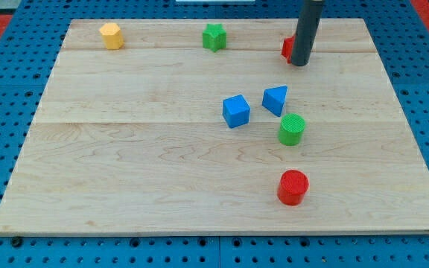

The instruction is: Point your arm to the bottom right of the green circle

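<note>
The green circle is a short green cylinder standing right of the board's middle. My tip is at the end of the dark rod, near the view's top right, well above the green circle. It stands just right of a red block, which the rod partly hides, so its shape is unclear. A blue triangular block sits just above and left of the green circle. A blue cube lies to its left. A red cylinder stands below the green circle.
A yellow block sits at the view's top left and a green star-like block at the top middle. The wooden board lies on a blue pegboard table.
</note>
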Tool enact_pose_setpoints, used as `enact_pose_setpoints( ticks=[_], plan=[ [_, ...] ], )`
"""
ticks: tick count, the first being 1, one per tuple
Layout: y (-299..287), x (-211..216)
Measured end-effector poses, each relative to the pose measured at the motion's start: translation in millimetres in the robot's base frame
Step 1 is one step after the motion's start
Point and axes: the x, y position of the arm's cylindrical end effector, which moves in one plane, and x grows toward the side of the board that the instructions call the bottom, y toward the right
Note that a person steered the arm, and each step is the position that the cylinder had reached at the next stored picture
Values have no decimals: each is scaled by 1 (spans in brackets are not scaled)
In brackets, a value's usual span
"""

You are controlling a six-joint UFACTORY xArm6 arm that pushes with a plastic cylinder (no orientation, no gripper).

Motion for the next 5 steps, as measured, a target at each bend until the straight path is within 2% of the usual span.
enact_pose_setpoints(
  ticks=[2, 5],
  plan=[
    [0, -33],
    [8, -22]
  ],
)
